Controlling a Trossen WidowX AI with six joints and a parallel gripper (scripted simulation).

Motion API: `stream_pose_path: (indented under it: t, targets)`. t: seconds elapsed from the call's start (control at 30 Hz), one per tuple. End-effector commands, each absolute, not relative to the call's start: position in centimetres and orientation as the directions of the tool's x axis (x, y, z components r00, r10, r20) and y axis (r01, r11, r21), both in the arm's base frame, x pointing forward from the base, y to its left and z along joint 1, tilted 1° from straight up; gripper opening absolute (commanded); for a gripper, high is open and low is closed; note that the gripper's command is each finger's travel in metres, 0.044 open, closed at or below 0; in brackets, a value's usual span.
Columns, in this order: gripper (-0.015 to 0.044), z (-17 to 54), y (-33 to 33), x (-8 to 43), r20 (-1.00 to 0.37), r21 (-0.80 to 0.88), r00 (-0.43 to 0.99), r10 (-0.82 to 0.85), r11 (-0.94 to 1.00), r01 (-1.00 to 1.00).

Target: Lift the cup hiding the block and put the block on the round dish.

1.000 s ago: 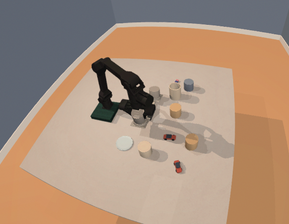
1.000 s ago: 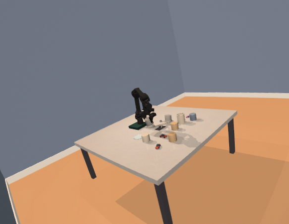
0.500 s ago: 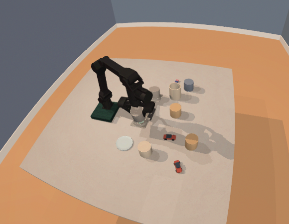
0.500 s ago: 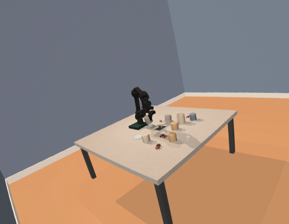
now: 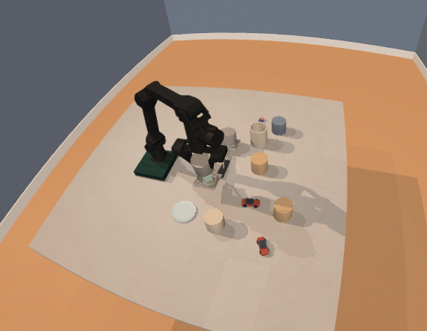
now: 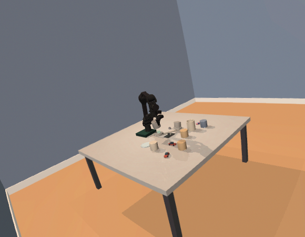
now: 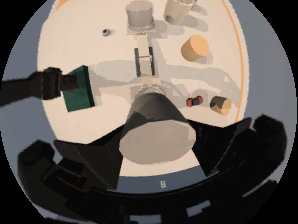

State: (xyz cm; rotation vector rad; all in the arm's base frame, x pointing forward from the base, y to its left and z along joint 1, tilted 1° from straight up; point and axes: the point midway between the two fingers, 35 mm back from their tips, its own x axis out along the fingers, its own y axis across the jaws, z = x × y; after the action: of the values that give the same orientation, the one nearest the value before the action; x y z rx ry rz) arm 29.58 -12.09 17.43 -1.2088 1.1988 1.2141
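Note:
My gripper (image 5: 202, 164) (image 6: 156, 124) (image 7: 153, 123) is shut on a grey cup (image 5: 204, 168) (image 6: 155, 125) (image 7: 157, 143), which it holds slightly tilted above the near pan of the balance (image 5: 219, 166) (image 6: 169, 132) (image 7: 145, 64). A pale green block (image 5: 207, 179) (image 6: 159, 132) lies uncovered on that pan, below the held cup; the cup hides it in the wrist view. The other grey cup (image 5: 229, 137) (image 6: 177, 125) (image 7: 139, 16) stands on the far pan. The round pale dish (image 5: 183, 212) (image 6: 145, 145) lies on the table with nothing on it.
A cream cylinder (image 5: 214, 221) (image 6: 153, 146) stands right beside the dish. Orange cylinders (image 5: 259, 164) (image 5: 283, 210), a tall beige cup (image 5: 258, 136) and a blue-grey cylinder (image 5: 278, 126) stand beyond the balance. Red toy cars (image 5: 250, 202) (image 5: 263, 246) lie on the near side.

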Motion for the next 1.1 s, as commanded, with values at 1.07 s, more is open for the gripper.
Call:
stream_pose_path:
  t: [1.07]
  targets:
    - [0.0000, 18.31, -12.02, 29.40, -1.000, -0.003, 0.003, 0.008, -0.005, -1.000]
